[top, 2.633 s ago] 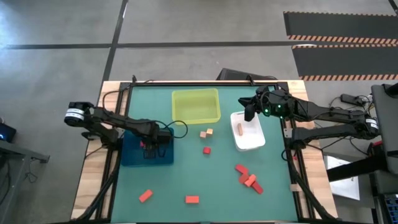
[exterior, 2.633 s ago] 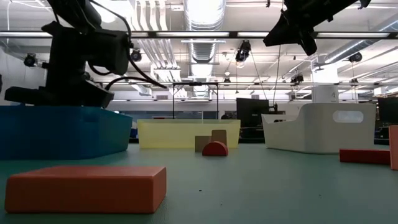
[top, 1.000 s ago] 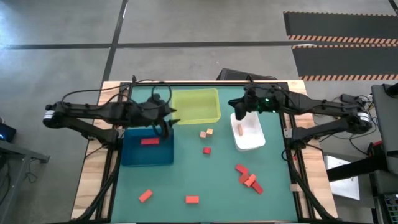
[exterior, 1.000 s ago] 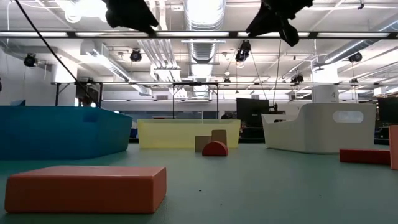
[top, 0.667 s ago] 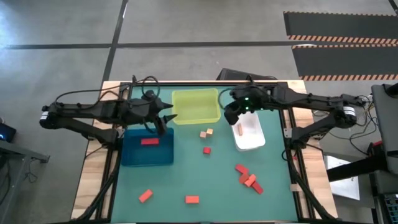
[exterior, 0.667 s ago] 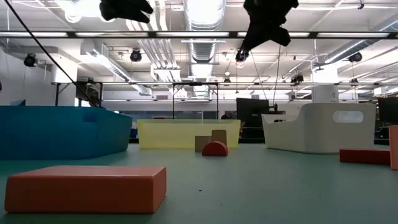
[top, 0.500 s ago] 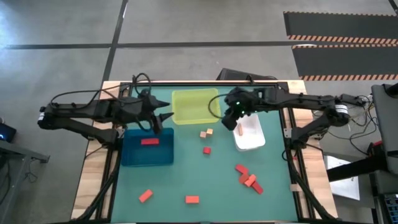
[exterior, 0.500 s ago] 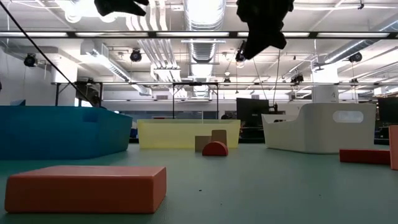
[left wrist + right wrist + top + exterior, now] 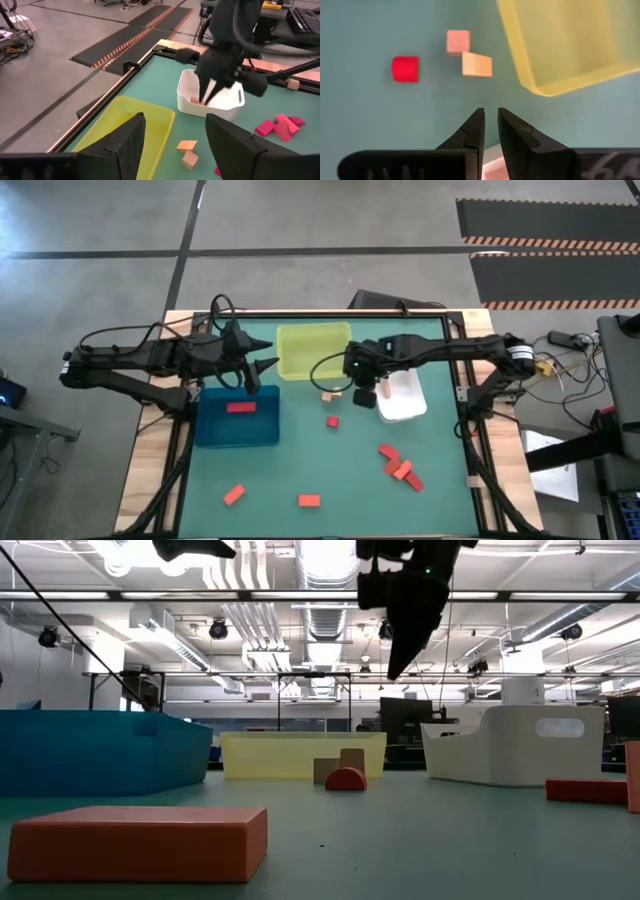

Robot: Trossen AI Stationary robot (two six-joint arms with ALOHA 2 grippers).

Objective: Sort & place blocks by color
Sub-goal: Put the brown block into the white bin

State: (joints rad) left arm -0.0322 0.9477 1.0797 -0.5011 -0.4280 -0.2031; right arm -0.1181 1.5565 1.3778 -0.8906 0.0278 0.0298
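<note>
Blocks lie scattered on the green mat. Two pale tan blocks (image 9: 332,393) touch each other beside a red cube (image 9: 333,421); all three show in the right wrist view, tan blocks (image 9: 470,55) and red cube (image 9: 405,68). A cluster of red blocks (image 9: 398,465) and two orange bars (image 9: 234,495) (image 9: 309,501) lie nearer. One red block (image 9: 240,407) rests in the blue tray (image 9: 212,430); a pink one (image 9: 195,100) lies in the white tray (image 9: 408,406). My right gripper (image 9: 362,393) hangs fingers down between the tan blocks and the white tray, narrowly open. My left gripper (image 9: 255,372), partly open, hovers at the blue tray's far edge.
The yellow-green tray (image 9: 315,350) sits at the far side between the two arms, its corner (image 9: 540,85) close to my right gripper. The large orange bar (image 9: 140,840) lies nearest the low camera. Bare mat stretches between the trays and the near blocks.
My right gripper has swung from above the white tray toward the table's left, dropping lower and tipping fingers down, and now hangs over the mat beside the tan blocks. My left gripper has risen high and moved toward the table's far side. No block has moved.
</note>
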